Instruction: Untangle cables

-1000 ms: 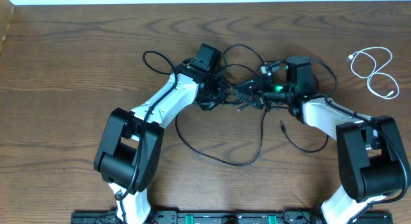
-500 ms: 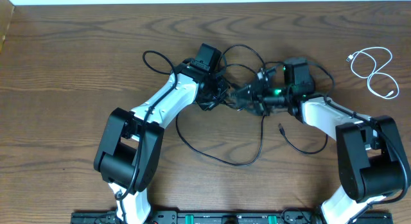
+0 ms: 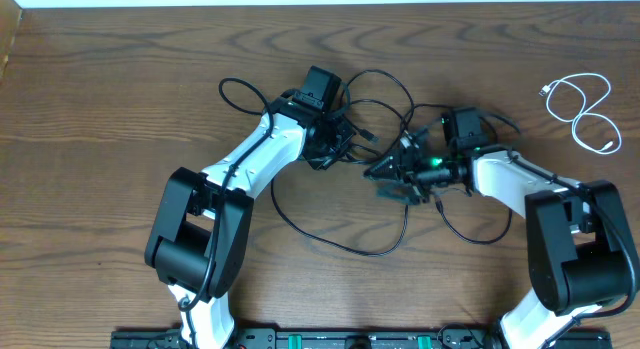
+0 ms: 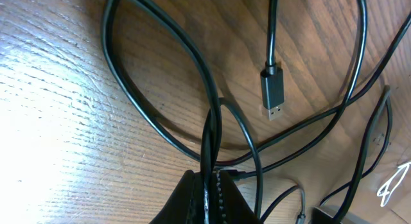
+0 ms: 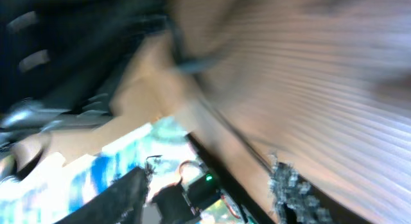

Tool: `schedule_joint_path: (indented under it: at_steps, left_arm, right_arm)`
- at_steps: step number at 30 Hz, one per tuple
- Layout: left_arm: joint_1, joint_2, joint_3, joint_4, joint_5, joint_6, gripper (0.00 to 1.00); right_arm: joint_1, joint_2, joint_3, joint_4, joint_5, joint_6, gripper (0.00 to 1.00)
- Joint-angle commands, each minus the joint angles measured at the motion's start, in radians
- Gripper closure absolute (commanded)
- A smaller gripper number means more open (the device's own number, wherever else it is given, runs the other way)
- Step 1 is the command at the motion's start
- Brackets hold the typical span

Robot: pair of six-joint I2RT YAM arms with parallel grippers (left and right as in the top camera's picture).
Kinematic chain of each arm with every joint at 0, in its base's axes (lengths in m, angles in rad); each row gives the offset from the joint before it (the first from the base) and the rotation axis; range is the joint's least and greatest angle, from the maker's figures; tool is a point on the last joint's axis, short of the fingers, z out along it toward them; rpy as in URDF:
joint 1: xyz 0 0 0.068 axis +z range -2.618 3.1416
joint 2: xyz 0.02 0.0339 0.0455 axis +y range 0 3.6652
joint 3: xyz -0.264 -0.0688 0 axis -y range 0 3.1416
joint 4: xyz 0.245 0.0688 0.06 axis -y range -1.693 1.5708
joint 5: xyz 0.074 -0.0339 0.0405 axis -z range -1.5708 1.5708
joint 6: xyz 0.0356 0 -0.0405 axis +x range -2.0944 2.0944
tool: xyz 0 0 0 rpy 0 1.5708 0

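The cables (image 3: 355,251) lie mostly mid-table: the two black cables (image 4: 160,131) are looped over each other between the arms, with one slack loop sagging toward the robot's base. The white cable (image 3: 580,109) sits coiled on its own, well apart at the far right. From where I stand, the danger is the knot cinching. The left gripper (image 4: 209,193) is clamped narrow on a black strand right where several loops cross, so a pull from either side could drag those crossings tighter. It could also snag the loose USB plug (image 4: 272,95) lying just beyond. The left arm reaches out from its base with the wrist turned inward and its gripper low over the table (image 3: 100,99). The right arm is bent at the elbow, with its forearm running across toward the tangle. The right gripper (image 3: 390,176) is down among the strands, but its own camera is smeared, so I cannot tell whether it holds anything.
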Motion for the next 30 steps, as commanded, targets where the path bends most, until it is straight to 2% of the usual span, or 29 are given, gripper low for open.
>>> schedule_joint_path:
  at_steps: [1, 5, 8, 13, 23, 30]
  left_arm:
    - [0.004, 0.008, -0.008, 0.000, -0.009, 0.017, 0.93]
    - [0.004, 0.008, -0.008, 0.000, -0.009, 0.017, 0.93]
    - [0.004, 0.008, -0.008, -0.001, -0.008, 0.017, 0.93]
    - [0.005, 0.008, -0.008, -0.003, 0.002, 0.017, 0.93]
    - [0.005, 0.008, -0.008, -0.003, 0.002, 0.017, 0.93]
    - [0.005, 0.008, -0.008, 0.000, 0.002, 0.015, 0.93]
  right_arm:
    - [0.024, -0.019, 0.006, 0.134, -0.187, 0.067, 0.46]
    - [0.027, -0.019, 0.006, 0.418, -0.044, 0.244, 0.48]
    - [0.025, -0.019, 0.006, 0.478, 0.131, 0.303, 0.49]
    - [0.023, -0.019, 0.006, 0.357, 0.313, 0.307, 0.49]
    - [0.008, -0.019, 0.006, 0.137, 0.346, 0.231, 0.47]
    - [0.037, -0.016, -0.001, 0.108, 0.425, 0.251, 0.50]
